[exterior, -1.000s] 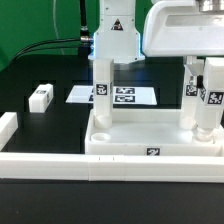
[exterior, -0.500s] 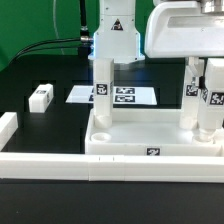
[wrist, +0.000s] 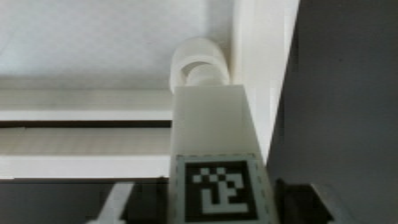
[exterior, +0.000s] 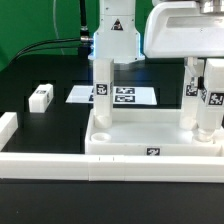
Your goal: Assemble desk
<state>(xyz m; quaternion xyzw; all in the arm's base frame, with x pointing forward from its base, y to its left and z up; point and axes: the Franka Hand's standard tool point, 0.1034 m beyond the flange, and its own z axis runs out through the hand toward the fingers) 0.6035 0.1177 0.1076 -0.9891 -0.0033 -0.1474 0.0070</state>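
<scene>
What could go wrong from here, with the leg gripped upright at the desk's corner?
1. The gripper is shut on the held leg; if that leg is not square to the desk, turning may jam it.
2. Twisting might shift the desk against the border rail.
3. The neighbouring leg stands close by and could be knocked.

The desk (exterior: 120, 146) and the leg (wrist: 222, 120) look smooth, matt white plastic.
</scene>
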